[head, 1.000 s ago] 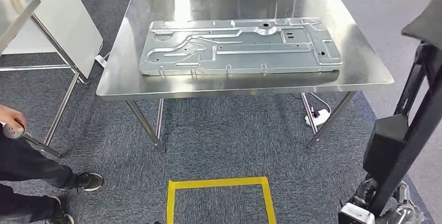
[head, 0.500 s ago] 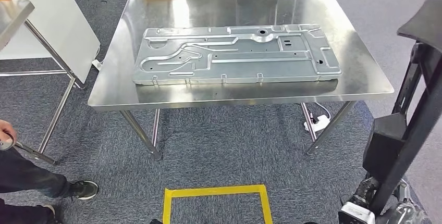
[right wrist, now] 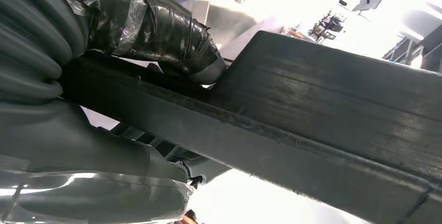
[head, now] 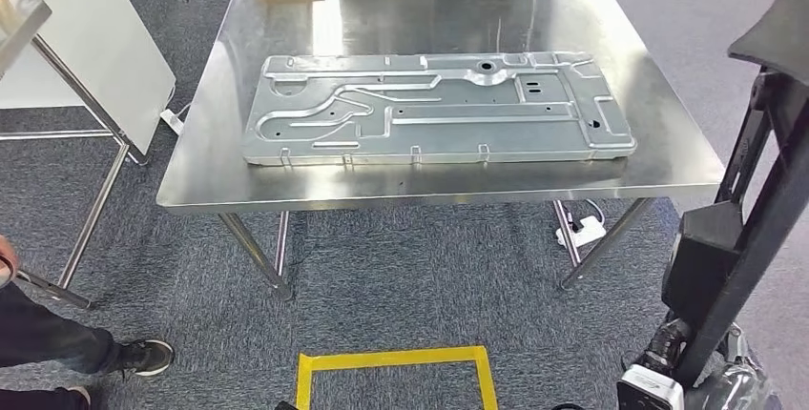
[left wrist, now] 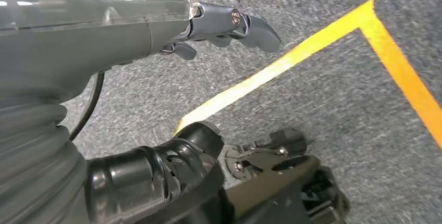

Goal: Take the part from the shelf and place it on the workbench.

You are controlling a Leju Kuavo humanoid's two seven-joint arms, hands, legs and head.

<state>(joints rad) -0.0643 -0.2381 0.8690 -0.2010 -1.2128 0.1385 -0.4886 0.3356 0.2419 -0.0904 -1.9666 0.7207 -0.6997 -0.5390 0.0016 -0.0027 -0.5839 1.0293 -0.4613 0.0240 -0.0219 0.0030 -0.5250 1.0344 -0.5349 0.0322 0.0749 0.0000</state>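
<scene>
Presently at the carry step, by the look of it: part in hand, not yet set down.

Facing a broad steel-topped workbench on slanted tube legs [head: 668, 157], well ahead across grey carpet [head: 429, 267]. Lying flat on it, a large silver-grey stamped sheet-metal panel [head: 439, 110], taking up most of the middle; bare steel left along the near edge and at both ends.

Rising at the robot's right side, a long black angular part made of bars with a boxy block [head: 754, 200], tilted, lower end down by the right wrist. Seen close in the right wrist view as a thick black bar [right wrist: 323, 94], with the right hand [right wrist: 156, 31] clasped around it: a taped finger over one face, grey palm under the other. Judged a firm hold, though the full wrap of the fingers is hidden.

Hanging low over the carpet, the left hand [left wrist: 156, 52]: fingers apart, nothing in it. Beneath it, a yellow tape square [head: 396, 372] on the floor just before the bench.

At the left edge, a person's dark shoe [head: 148, 358], well apart from the bench.

Next move calls for closing in on the bench, lifting the part above the tabletop and picking a bare strip, likely the right end, so as not to land on the panel.
</scene>
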